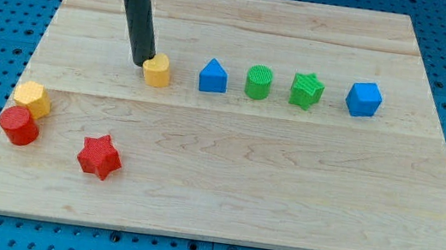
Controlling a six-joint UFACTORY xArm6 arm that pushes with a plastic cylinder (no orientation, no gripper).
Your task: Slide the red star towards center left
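The red star (99,156) lies on the wooden board (224,186) at the view's lower left. My tip (140,63) is near the view's upper left, touching or almost touching the left side of a yellow heart-shaped block (157,70). The tip is well above the red star and slightly to its right, far apart from it. A red cylinder (18,125) and a yellow hexagonal block (33,99) sit close together to the left of the star, near the board's left edge.
A row of blocks runs across the upper part of the board to the right of the yellow heart: a blue house-shaped block (213,77), a green cylinder (258,82), a green star (306,91) and a blue cube (364,99). Blue pegboard surrounds the board.
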